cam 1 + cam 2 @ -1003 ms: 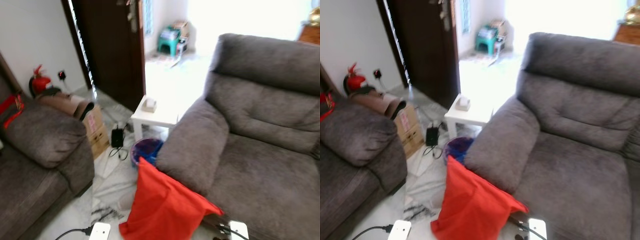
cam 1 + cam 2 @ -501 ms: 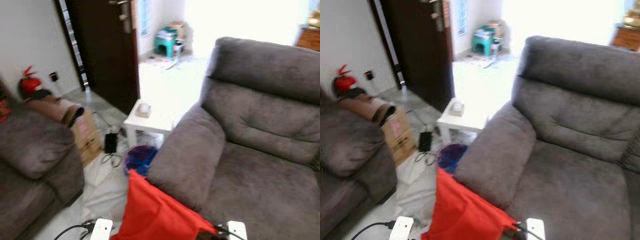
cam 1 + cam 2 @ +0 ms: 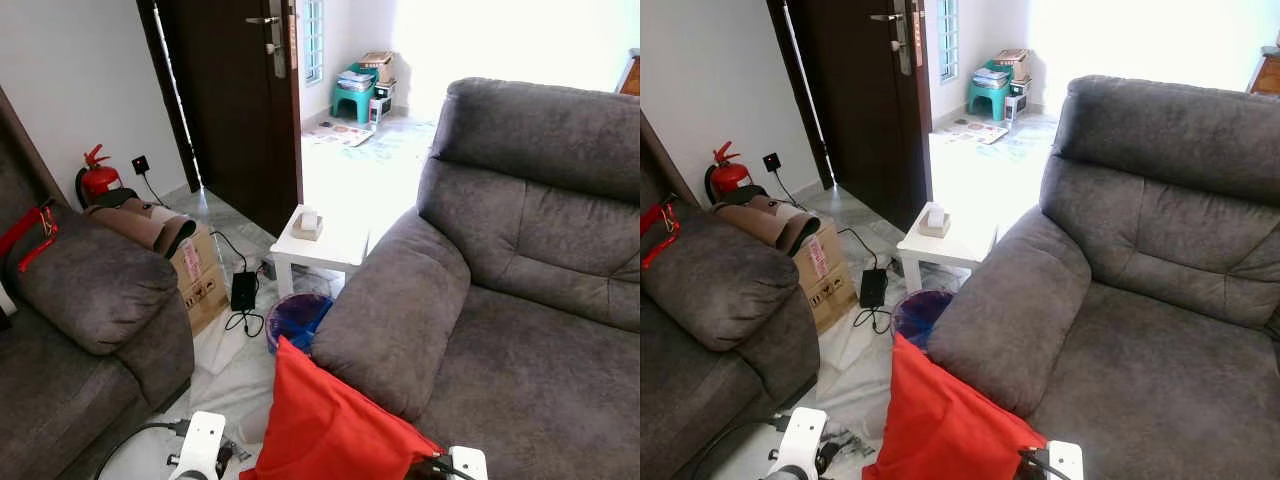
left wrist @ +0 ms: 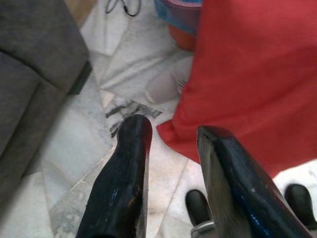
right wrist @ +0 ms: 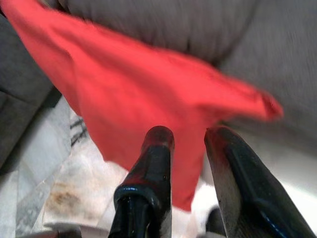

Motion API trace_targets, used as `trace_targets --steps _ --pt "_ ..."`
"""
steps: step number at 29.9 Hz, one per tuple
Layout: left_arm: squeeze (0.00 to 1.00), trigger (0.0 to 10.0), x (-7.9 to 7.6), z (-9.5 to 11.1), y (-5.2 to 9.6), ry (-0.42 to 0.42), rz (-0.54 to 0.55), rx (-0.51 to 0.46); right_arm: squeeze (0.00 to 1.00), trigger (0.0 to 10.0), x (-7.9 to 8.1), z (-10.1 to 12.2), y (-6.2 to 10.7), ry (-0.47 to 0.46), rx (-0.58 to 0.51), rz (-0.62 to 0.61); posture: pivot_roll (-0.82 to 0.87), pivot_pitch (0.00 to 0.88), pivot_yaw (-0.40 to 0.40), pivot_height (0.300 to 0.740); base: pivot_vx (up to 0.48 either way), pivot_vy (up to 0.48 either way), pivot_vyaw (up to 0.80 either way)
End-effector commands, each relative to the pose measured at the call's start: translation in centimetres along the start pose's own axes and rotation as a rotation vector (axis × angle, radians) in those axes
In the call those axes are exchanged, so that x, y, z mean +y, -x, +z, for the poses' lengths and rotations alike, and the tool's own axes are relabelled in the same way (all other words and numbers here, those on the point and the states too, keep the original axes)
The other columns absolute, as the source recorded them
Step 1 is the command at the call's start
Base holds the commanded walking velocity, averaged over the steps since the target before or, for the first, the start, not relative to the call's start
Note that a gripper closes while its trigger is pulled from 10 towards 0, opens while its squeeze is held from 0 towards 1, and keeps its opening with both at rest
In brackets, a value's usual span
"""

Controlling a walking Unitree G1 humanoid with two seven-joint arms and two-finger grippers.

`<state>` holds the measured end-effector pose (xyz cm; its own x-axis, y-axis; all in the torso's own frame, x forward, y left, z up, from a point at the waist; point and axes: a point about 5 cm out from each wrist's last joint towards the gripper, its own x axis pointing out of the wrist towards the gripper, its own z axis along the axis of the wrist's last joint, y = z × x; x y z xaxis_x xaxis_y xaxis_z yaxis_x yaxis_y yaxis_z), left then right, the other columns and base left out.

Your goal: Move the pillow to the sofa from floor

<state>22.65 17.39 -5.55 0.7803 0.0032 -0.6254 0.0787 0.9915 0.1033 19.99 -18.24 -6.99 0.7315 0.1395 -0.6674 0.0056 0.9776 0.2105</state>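
Observation:
The red pillow (image 3: 330, 425) stands on the floor, leaning against the front of the grey sofa's armrest (image 3: 395, 310). The sofa seat (image 3: 540, 380) behind it is bare. My left gripper (image 4: 173, 128) hangs open over the marble floor, just off the pillow's lower corner (image 4: 257, 74), with nothing between its fingers. My right gripper (image 5: 189, 133) is open with a narrow gap, pointing at the pillow (image 5: 148, 94) from the sofa side without touching it. Both wrists show at the bottom edge of the eye views, on either side of the pillow.
A second grey sofa (image 3: 90, 290) stands on the left with a cardboard box (image 3: 200, 270) beside it. A white side table (image 3: 325, 240), a blue bin (image 3: 298, 315) and a black charger with its cable (image 3: 243, 292) crowd the floor beyond the pillow. A dark door (image 3: 235, 100) stands behind.
The camera swayed and has steadied, so the picture is sharper now. The pillow still leans on the armrest in the same pose; both wrists stay at the bottom edge.

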Motion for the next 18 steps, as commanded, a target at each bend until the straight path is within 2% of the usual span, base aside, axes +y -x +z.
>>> trace_targets --steps 1,4,6,9,10,14,18 --pt "0.00 10.0 -0.3 -0.6 0.2 -0.025 -0.018 0.028 0.00 10.0 0.6 1.1 -0.4 0.024 -0.043 0.034 -0.12 0.000 0.038 0.740 0.000 0.000 0.00" --pt "0.00 10.0 -0.7 -1.4 0.4 -0.009 -0.008 0.060 0.00 10.0 0.2 1.6 -0.4 0.046 -0.052 0.032 -0.12 0.000 0.013 0.740 0.000 0.000 0.00" --pt "0.00 10.0 -1.4 -1.4 0.4 0.012 -0.007 0.051 0.00 10.0 -0.1 2.2 -0.4 0.065 -0.063 0.040 -0.11 0.000 -0.006 0.740 0.000 0.000 0.00" --pt "0.00 10.0 -2.0 -1.0 0.3 -0.002 -0.014 0.026 0.00 10.0 -0.4 2.8 -0.4 0.080 -0.082 0.045 -0.11 0.000 -0.023 0.740 0.000 0.000 0.00" --pt "0.00 10.0 -2.1 -0.6 0.2 0.012 -0.007 0.009 0.00 10.0 -0.4 3.4 -0.5 0.084 -0.100 0.051 -0.10 0.000 -0.026 0.740 0.000 0.000 0.00" --pt "0.00 10.0 -2.0 1.5 -0.2 -0.036 0.002 -0.101 0.00 10.0 0.1 5.2 -1.0 0.075 -0.165 0.068 -0.08 0.000 -0.036 0.740 0.000 0.000 0.00" --pt "0.00 10.0 -1.0 3.7 -0.4 -0.035 0.042 -0.224 0.00 10.0 1.6 7.9 -1.5 0.089 -0.271 0.126 -0.07 0.000 -0.041 0.740 0.000 0.000 0.00"
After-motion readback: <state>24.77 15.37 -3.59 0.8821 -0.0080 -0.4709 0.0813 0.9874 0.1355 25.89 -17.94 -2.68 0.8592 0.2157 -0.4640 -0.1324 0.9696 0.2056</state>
